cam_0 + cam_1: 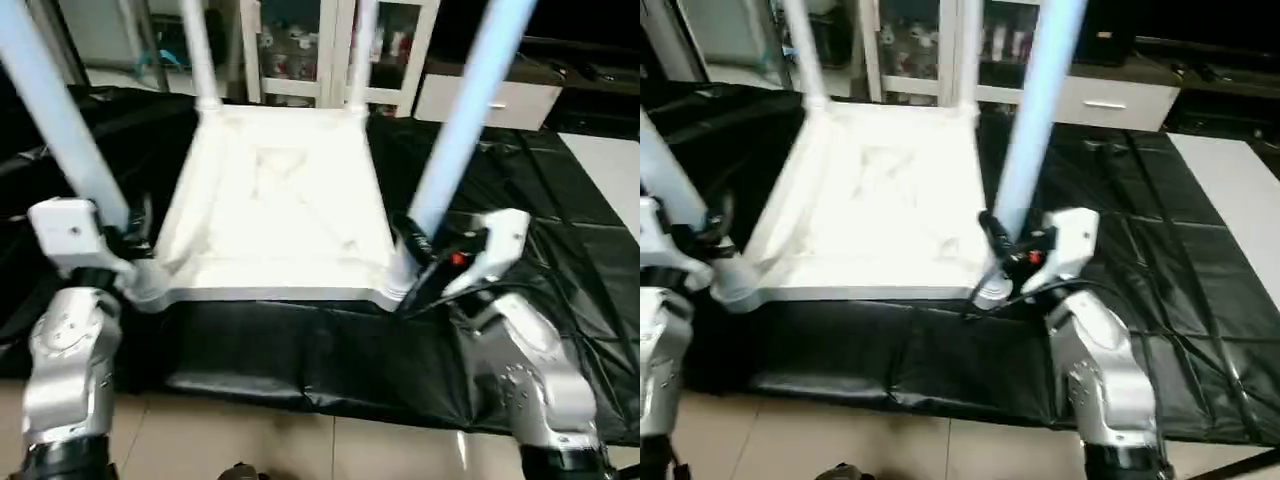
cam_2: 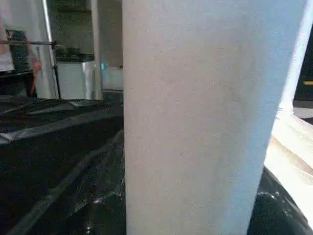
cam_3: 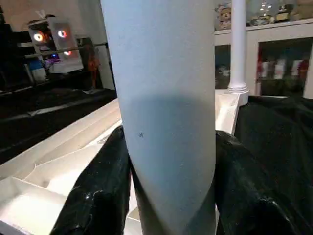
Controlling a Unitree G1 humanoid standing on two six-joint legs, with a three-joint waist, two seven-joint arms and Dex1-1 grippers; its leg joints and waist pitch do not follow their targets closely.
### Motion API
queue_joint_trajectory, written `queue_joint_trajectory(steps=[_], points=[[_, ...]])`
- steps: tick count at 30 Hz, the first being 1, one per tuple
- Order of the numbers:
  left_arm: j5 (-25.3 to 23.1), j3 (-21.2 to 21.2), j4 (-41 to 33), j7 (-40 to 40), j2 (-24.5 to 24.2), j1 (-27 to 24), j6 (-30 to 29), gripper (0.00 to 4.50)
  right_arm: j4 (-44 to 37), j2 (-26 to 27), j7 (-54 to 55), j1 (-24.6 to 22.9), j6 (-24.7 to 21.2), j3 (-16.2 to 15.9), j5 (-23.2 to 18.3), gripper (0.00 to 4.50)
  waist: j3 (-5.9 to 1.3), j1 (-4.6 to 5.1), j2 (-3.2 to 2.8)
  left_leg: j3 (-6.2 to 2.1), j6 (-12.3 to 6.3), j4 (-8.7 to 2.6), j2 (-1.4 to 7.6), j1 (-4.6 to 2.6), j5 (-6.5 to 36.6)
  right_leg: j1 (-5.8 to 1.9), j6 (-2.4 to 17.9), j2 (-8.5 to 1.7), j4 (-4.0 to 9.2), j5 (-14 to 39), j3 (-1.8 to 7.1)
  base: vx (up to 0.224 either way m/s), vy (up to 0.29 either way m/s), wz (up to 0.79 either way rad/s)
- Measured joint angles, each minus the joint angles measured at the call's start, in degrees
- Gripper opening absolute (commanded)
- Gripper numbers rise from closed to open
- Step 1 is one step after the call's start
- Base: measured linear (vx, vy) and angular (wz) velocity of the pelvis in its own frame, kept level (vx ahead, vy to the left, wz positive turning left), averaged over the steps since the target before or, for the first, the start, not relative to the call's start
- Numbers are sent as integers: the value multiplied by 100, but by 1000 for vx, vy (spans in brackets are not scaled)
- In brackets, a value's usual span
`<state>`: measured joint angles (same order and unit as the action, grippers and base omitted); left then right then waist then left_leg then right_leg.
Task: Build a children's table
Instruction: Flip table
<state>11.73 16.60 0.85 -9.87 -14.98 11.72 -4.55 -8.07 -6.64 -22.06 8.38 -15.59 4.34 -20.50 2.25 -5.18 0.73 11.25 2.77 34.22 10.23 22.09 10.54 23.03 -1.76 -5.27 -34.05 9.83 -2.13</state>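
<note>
Silver forearms rise from the lower edge of the head views, the left arm [image 1: 68, 370] on the left and the right arm [image 1: 530, 375] on the right. Each ends at a near corner of the table [image 1: 275, 205], which lies upside down on the black cover [image 1: 330, 355], ribbed underside up, all four legs standing in their corner sockets.

At the near left corner, the left gripper [image 1: 130, 240] sits against the base of the near left leg [image 1: 55, 120]; its wrist view has that leg [image 2: 205, 117] pressed close across the middle, but no fingers show there, so whether it is clasped I cannot tell. At the near right corner, the right gripper [image 3: 168, 181] has its black fingers [image 3: 102, 186] on both sides of the near right leg [image 3: 164, 107], touching it and clasping it just above the socket.

Both far legs [image 1: 200, 55] stand at the back corners. Behind them is a white glass-door cabinet [image 1: 300, 45], with a low white drawer unit [image 1: 490, 100] to its right. Pale floor tiles [image 1: 300, 440] lie before the cover's near edge.
</note>
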Motion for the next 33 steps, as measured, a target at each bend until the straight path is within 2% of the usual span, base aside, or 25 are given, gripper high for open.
queue_joint_trajectory(steps=[4, 8, 11, 12, 14, 17, 21, 28, 30, 33], points=[[-59, -247, 282, -73, 164, 293, 89, 190, -312, -21, 273, -255, 0, 226, 44, 191, 7, -15, -12, -1, 0, 0, 0, 10, 0, 0, -11, -1, -1, 7, 1, 0, 0, 0], [-82, -590, 319, -187, 379, 397, 97, 190, -370, -56, 689, -312, 121, 518, 291, 187, 29, 14, -83, 1, -1, 6, -3, 14, -1, 0, -8, -4, 0, 5, 5, 0, 0, 0], [-89, -802, 196, -186, 483, 328, 91, 190, -417, -125, 867, -338, 139, 660, 341, 184, 31, 77, -133, 0, -1, 3, 4, 13, -1, 5, -13, 2, -2, 8, 2, 0, 0, 0], [-83, -816, 75, -183, 504, 216, 81, 190, -431, -169, 865, -345, 139, 659, 337, 184, 24, 141, -148, -1, -1, 2, 9, 13, -1, 6, -17, 7, -3, 12, 0, 0, 0, 0], [-75, -819, -125, -179, 526, 60, 44, 190, -436, -204, 836, -347, 132, 657, 314, 183, 20, 205, -162, -2, -1, -1, 13, 13, -1, 7, -18, 11, -2, 18, -3, 0, 0, 0], [-66, -817, -395, -172, 522, -148, -27, 190, -470, -221, 797, -348, 75, 656, 266, 182, 18, 299, -166, -1, -1, -2, 18, 13, 0, 9, -17, 15, -2, 21, -3, 0, 0, 0], [-49, -814, -798, -132, 454, -475, -135, 190, -635, -193, 775, -454, -1, 613, 245, 182, 18, 358, -166, 1, -3, -2, 17, 13, 1, 9, -18, 15, 2, 23, 0, 0, 0, 0], [-17, -803, -1377, -73, 485, -923, -317, 190, -828, -171, 788, -625, -17, 548, 229, 182, 20, 361, -162, 2, -3, -1, 19, 11, 1, 10, -36, 17, 0, 33, 1, 0, 0, 0], [4, -794, -1377, -67, 484, -921, -318, 246, -828, -117, 798, -626, -17, 549, 226, 238, 20, 357, -162, 2, -2, -1, 18, 10, 0, 11, -37, 17, -2, 32, 2, 0, 0, 0], [109, -778, -1385, -66, 483, -921, -379, 268, -842, -31, 900, -655, -15, 594, 124, 262, 20, 347, -163, 1, -2, -1, 18, 10, 0, 11, -39, 16, -2, 31, 2, 0, 0, 0]])
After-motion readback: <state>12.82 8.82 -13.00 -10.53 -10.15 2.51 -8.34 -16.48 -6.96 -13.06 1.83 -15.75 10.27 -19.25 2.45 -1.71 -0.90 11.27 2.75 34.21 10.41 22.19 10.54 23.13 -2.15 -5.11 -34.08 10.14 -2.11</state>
